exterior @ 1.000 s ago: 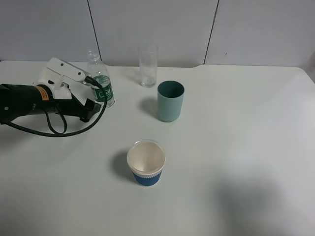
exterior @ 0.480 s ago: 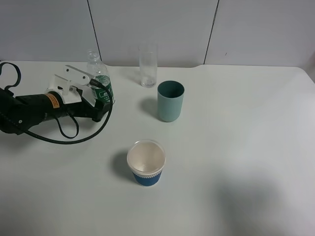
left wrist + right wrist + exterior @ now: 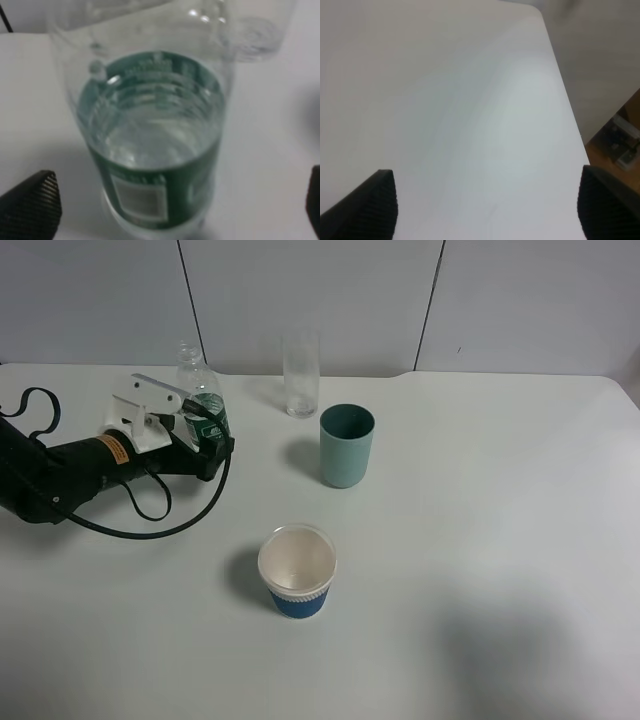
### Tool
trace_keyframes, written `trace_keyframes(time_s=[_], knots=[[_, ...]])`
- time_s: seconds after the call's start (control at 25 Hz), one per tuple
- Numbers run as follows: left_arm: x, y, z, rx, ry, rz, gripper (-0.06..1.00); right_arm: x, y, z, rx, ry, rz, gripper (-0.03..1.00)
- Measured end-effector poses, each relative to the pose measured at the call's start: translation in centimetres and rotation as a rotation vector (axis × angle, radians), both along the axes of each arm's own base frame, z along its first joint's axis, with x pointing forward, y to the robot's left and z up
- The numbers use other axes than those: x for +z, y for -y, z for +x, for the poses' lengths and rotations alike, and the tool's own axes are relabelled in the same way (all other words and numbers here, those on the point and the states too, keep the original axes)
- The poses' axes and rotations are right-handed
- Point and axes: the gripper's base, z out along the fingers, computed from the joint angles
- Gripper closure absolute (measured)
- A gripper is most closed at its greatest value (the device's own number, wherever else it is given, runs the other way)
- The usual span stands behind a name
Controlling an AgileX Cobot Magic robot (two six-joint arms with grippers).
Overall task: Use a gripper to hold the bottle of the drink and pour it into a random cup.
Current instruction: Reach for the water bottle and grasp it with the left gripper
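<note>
Left wrist view puts the bottle (image 3: 155,145) right between the two black tips of the left gripper (image 3: 172,205), and the tips are wide apart, one on each side, not squeezing it. So the job is only at its start: nothing is grabbed, lifted or poured. The grab, the lift and the tip over the teal cup (image 3: 346,448) are all left to do, I think. The bottle stands up straight on the left side of the white table (image 3: 480,540), near the back, with the teal cup well apart from it, toward the middle. It is small and see-through, with a dark green label (image 3: 200,180) around it, and the drink (image 3: 150,125) inside looks like clear water, reaching about to the label's top. I cannot tell if it has a lid on. The right gripper (image 3: 490,205) has its tips apart too, over bare table, holding nothing.
</note>
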Motion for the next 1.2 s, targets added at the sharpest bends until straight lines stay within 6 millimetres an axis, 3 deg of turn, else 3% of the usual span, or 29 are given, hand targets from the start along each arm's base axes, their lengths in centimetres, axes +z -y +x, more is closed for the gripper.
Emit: trace_keyframes(time_s=[0.52,0.6,0.92,1.2], knots=[[-0.6,0.9,3.4,-0.016,0.059,-0.010,-0.04,0.0,0.0,0.0,0.000,0.000,0.000,0.23],[-0.7,0.9,3.6,-0.019,0.060,-0.009,0.02,0.0,0.0,0.0,0.000,0.000,0.000,0.23],[-0.8,1.0,3.5,-0.019,0.031,-0.049,0.42,0.0,0.0,0.0,0.000,0.000,0.000,0.23],[-0.8,1.1,3.5,-0.007,0.007,-0.095,0.42,0.0,0.0,0.0,0.000,0.000,0.000,0.23]])
